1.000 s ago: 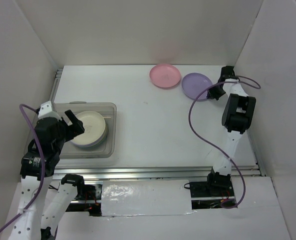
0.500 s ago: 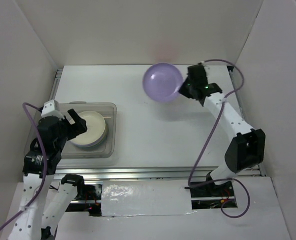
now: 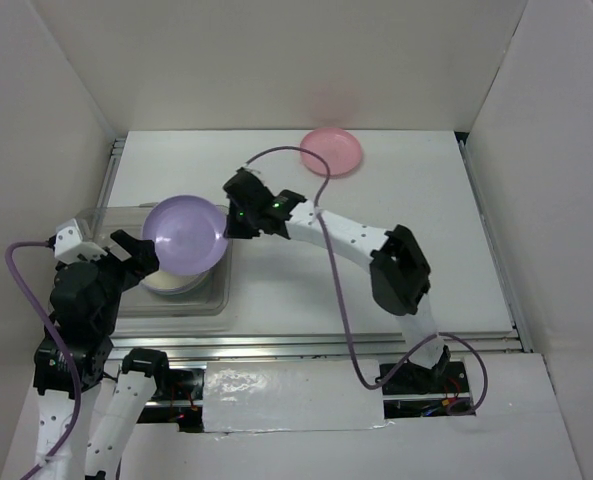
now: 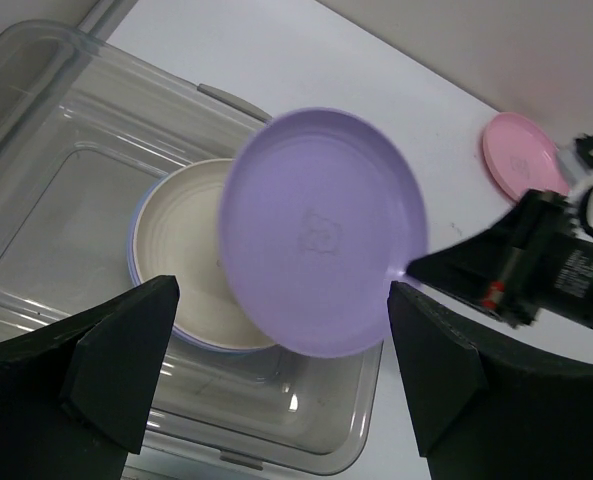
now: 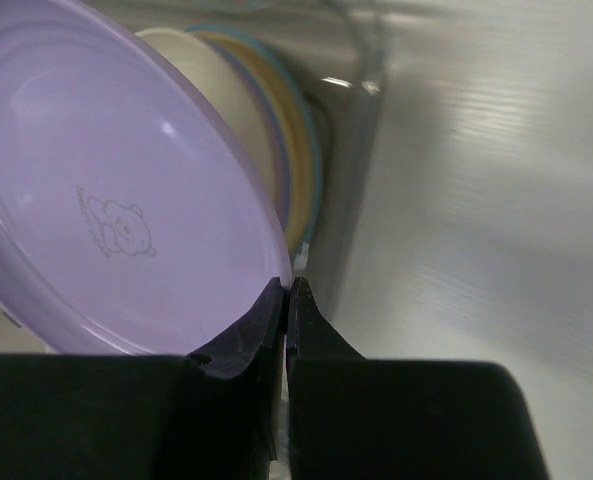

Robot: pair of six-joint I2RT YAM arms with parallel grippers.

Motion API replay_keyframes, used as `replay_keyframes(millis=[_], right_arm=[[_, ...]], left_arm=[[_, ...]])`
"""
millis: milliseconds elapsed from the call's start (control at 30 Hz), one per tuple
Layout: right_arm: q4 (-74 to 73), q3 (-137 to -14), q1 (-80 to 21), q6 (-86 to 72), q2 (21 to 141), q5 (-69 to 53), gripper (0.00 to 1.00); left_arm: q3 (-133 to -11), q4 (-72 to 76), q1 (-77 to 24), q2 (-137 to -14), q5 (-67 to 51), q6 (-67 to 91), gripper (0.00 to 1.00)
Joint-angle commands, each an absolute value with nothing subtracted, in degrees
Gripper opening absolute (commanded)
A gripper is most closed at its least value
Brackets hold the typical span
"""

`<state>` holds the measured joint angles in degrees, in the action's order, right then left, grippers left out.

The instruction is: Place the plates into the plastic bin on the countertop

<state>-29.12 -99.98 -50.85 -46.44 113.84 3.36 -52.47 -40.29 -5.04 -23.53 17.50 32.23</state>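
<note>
My right gripper (image 3: 230, 221) is shut on the rim of a purple plate (image 3: 184, 234) and holds it above the clear plastic bin (image 3: 219, 290) at the left of the white countertop (image 3: 376, 260). The plate also shows in the left wrist view (image 4: 321, 232) and the right wrist view (image 5: 116, 200), where my right gripper (image 5: 286, 290) pinches its edge. A stack of plates with a cream plate (image 4: 191, 260) on top lies in the bin (image 4: 36, 150). A pink plate (image 3: 330, 150) lies at the far edge. My left gripper (image 3: 136, 255) is open and empty beside the bin.
White walls close in the table on the left, back and right. A metal rail (image 3: 306, 345) runs along the front edge. The right arm (image 3: 356, 235) stretches across the middle of the table, trailing a purple cable.
My right arm has swung left across the table with the purple plate, from near the pink plate to above the bin. My left arm has barely moved.
</note>
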Motion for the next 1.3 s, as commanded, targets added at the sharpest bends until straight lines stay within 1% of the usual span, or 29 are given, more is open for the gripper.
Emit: replay_keyframes(millis=[0, 100, 233, 433, 533, 567, 600, 633, 733, 800, 833, 900, 933, 967, 1000, 1067, 1100, 1133, 1167, 1200, 1267], right_arm=[[-28.82, -111.77, -53.87, -49.13, 121.01, 3.08, 0.00], [-29.97, -117.49, -55.19, -50.80, 126.37, 3.34, 0.00], [-26.64, -118.56, -55.63, -53.69, 128.84, 2.99, 0.00], [-29.97, -124.71, -56.07, -53.96, 132.27, 4.83, 0.00], [-30.23, -124.63, -55.90, -54.05, 132.10, 5.10, 0.14], [-30.23, -124.19, -55.99, -54.05, 131.93, 5.36, 0.21], [-30.41, -123.84, -55.99, -54.14, 131.58, 5.62, 0.24], [-30.41, -123.23, -56.16, -53.97, 130.35, 6.15, 0.29], [-30.15, -120.86, -56.95, -53.27, 127.19, 8.25, 0.34], [-31.10, -120.85, -56.95, -52.91, 126.13, 8.44, 0.43], [-31.64, -120.85, -56.95, -52.65, 124.73, 8.96, 0.51], [-32.95, -120.15, -57.39, -52.38, 122.88, 11.50, 0.58], [-33.05, -118.15, -57.22, -52.30, 120.09, 12.47, 0.64], [-32.96, -116.65, -56.87, -52.12, 118.58, 13.44, 0.67], [-32.35, -112.72, -56.26, -52.29, 114.82, 14.75, 0.74], [-30.51, -107.52, -52.59, -52.47, 111.03, 15.73, 0.78], [-29.98, -102.01, -50.91, -52.73, 107.26, 15.65, 0.81], [-29.45, -99.26, -48.80, -52.91, 105.40, 15.64, 0.81], [-27.96, -96.18, -44.60, -53.17, 103.73, 16.08, 0.82], [-27.17, -90.24, -42.39, -53.43, 100.67, 16.17, 1.00], [-23.83, -84.93, -37.99, -53.35, 98.54, 15.39, 1.00]], left_arm=[[-52.21, -38.41, -4.75, -24.87, 17.76, 33.22, 0.99], [-52.21, -38.32, -4.83, -25.66, 16.79, 32.78, 0.99], [-52.03, -37.44, -4.75, -25.75, 15.47, 32.08, 0.99], [-51.86, -37.09, -4.83, -26.37, 13.89, 31.29, 0.99], [-51.86, -36.83, -4.83, -26.02, 13.45, 31.20, 0.99], [-51.94, -36.91, -4.83, -25.93, 13.53, 31.20, 0.99], [-51.86, -37.00, -4.92, -25.93, 13.62, 31.20, 0.99], [-51.77, -36.91, -4.83, -25.84, 13.45, 31.11, 0.99], [-51.77, -36.91, -4.83, -25.75, 13.45, 31.03, 0.99], [-51.77, -37.00, -4.92, -25.84, 13.45, 31.11, 0.99], [-51.85, -37.00, -4.83, -25.84, 13.53, 31.20, 0.99], [-51.86, -37.26, -4.92, -25.75, 13.97, 31.29, 0.99], [-51.86, -37.35, -4.92, -25.58, 14.15, 31.46, 0.99], [-51.86, -37.35, -4.83, -25.32, 14.32, 31.46, 0.99], [-51.86, -37.44, -4.92, -25.14, 14.41, 31.55, 0.99], [-51.86, -37.62, -4.83, -24.96, 14.76, 31.73, 0.99], [-51.86, -37.70, -4.92, -24.70, 14.68, 31.90, 0.99], [-51.77, -37.71, -4.92, -24.70, 14.76, 31.73, 0.99], [-51.68, -37.53, -4.83, -24.70, 14.50, 31.82, 0.99], [-51.68, -37.36, -4.83, -25.05, 14.15, 31.64, 0.99], [-51.59, -37.18, -4.83, -25.92, 13.89, 31.55, 0.99]])
